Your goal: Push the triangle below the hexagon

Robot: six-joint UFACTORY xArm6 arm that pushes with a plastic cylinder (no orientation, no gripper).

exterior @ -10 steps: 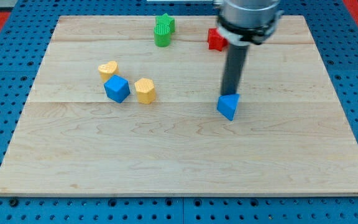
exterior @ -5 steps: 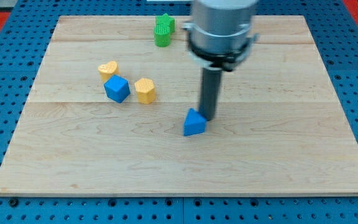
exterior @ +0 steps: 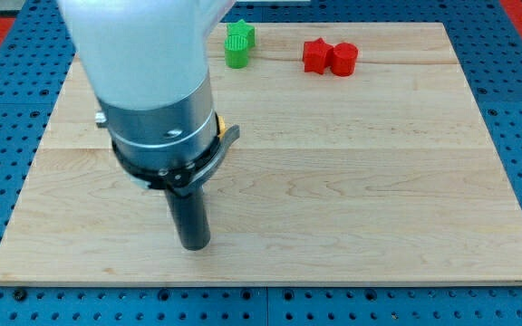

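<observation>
My arm's body fills the view's left and middle, and its dark rod reaches down to the board. My tip (exterior: 193,244) rests on the wooden board (exterior: 379,181) near the view's bottom, left of centre. No blue triangle shows in this view. An edge of the yellow hexagon shows at the arm's right side; the yellow heart and the blue cube are hidden behind the arm, so I cannot tell where my tip is relative to them.
A green block (exterior: 238,43) stands at the view's top, near the middle. Two red blocks (exterior: 315,56) (exterior: 343,58) sit side by side, touching, at the top right. Blue pegboard surrounds the board.
The arm has swept from the middle right toward the view's bottom left, pushing the blue triangle along. The triangle and the left-hand blocks are now hidden, but for an edge of the yellow hexagon, and the red blocks are uncovered.
</observation>
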